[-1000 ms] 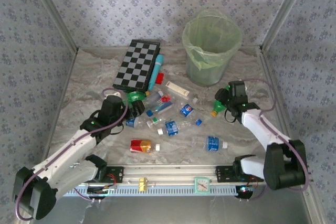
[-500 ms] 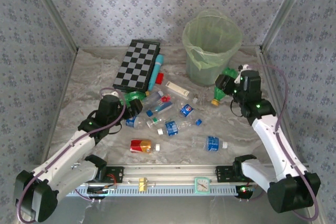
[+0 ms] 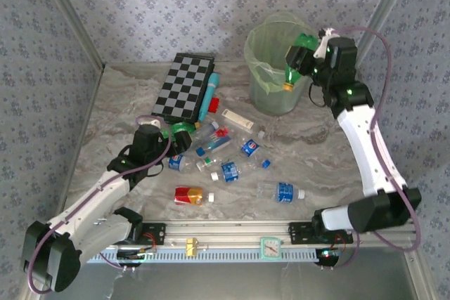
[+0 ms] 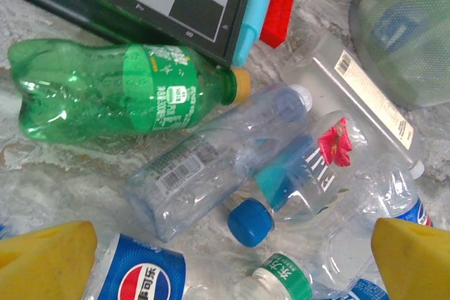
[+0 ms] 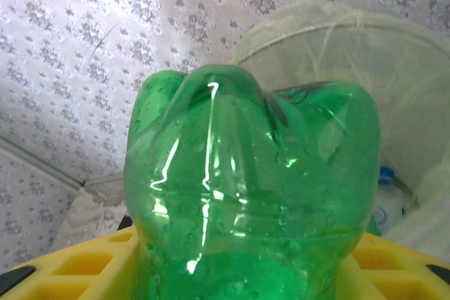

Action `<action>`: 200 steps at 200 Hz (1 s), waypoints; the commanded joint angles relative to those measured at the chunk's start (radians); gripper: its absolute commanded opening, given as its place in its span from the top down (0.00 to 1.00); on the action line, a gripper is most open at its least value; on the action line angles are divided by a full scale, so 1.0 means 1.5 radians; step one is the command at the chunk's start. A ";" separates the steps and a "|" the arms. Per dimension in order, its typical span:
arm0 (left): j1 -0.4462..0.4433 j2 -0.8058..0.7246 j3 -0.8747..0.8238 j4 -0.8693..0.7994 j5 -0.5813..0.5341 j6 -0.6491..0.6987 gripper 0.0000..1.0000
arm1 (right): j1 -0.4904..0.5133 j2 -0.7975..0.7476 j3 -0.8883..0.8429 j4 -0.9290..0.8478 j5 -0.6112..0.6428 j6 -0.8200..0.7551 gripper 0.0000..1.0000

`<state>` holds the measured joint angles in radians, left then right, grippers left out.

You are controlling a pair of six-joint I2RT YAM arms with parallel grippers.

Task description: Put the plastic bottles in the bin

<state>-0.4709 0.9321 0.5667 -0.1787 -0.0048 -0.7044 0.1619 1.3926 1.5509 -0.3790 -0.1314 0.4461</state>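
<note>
Right claw [image 3: 304, 61] is clamped on a green bottle [image 3: 298, 60], cap hanging down. It's held up high by the right rim of the bin [image 3: 271, 96] near the worktop's [image 3: 112, 103] far right corner. I'd guess the height is there to clear the rim before a drop, though I can't tell if it's over the opening. Left claw [image 3: 181, 138] hangs wide open and empty over the bottles [image 3: 228, 170] heaped mid-worktop, a second green bottle [image 4: 119, 89] just ahead of it beside the checkerboard [image 3: 184, 86], so it's probably lining up a grab.
</note>
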 commanded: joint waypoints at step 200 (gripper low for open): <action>0.006 -0.017 0.024 -0.011 0.008 0.033 0.00 | 0.026 0.512 0.508 -0.242 0.037 -0.087 0.38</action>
<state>-0.4709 0.9348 0.5674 -0.1635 0.0105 -0.6697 0.1894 2.1349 2.2364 -0.6903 -0.0975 0.3431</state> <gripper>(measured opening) 0.997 0.595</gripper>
